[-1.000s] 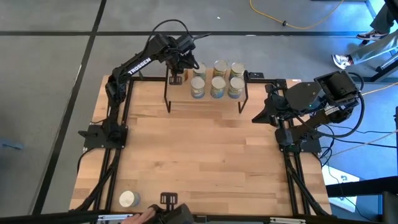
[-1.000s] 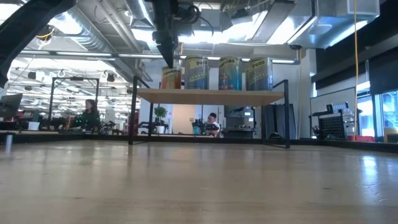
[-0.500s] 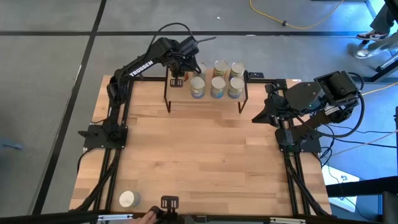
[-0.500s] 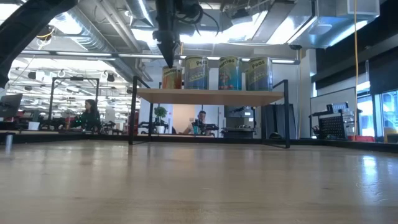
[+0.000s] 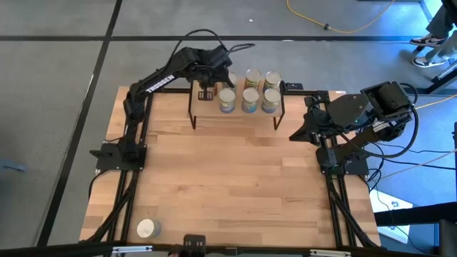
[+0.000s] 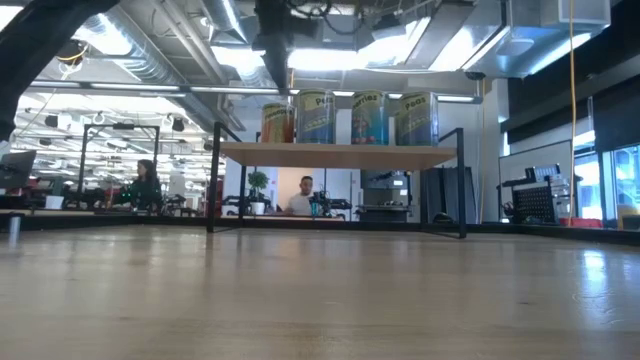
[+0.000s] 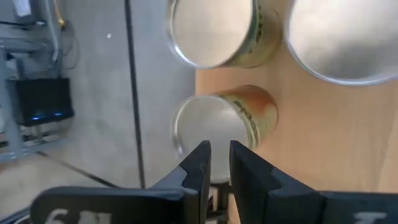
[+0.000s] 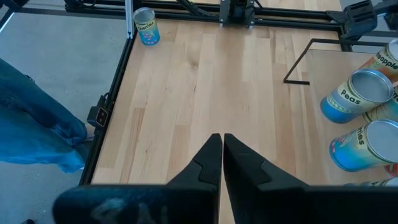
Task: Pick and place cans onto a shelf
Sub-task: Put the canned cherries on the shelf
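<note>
The shelf (image 6: 340,155) stands at the table's far edge on thin black legs, with several cans (image 5: 248,98) upright on it in two rows. An orange-labelled can (image 7: 249,115) stands on its base at the shelf's left end. My left gripper (image 7: 219,155) hangs just above this can's pale top, open, with nothing between its fingers. Another can (image 5: 148,228) stands alone near the table's near left corner. My right gripper (image 8: 222,146) waits shut above the table's right side, holding nothing.
Bare wooden tabletop (image 5: 235,178) lies between the shelf and the near edge. Black rails (image 5: 132,178) run along the table's left and right sides. The right arm's base (image 5: 343,153) sits at the right rail. People sit and walk in the room behind the shelf.
My left gripper has risen off the orange-labelled can at the shelf's left end and drawn a little away from it. The can stays upright on the shelf where it was. A hand at the table's near edge has gone out of view.
</note>
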Robot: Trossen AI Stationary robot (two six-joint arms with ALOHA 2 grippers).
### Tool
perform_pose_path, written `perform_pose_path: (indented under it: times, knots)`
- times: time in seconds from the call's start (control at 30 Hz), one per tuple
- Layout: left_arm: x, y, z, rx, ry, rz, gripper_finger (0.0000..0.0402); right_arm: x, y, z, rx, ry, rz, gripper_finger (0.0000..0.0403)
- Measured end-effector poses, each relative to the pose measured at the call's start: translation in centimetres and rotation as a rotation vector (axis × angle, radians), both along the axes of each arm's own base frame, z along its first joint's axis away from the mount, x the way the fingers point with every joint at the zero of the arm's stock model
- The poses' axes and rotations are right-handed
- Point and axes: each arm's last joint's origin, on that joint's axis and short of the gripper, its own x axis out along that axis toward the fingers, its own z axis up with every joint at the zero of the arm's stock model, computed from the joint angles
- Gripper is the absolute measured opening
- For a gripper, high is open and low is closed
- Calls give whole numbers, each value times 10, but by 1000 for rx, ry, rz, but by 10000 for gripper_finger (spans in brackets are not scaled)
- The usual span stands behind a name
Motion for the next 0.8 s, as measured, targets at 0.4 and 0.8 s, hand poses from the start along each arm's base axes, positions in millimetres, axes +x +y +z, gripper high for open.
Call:
perform_pose_path:
  times: [0.4,0.8]
  knots:
    - [-48,-87,65,-215,-323,-8,53,0,0,0,6,2,7,19]
    - [-87,-193,101,-512,-538,-137,53,0,0,0,-30,-2,38,19]
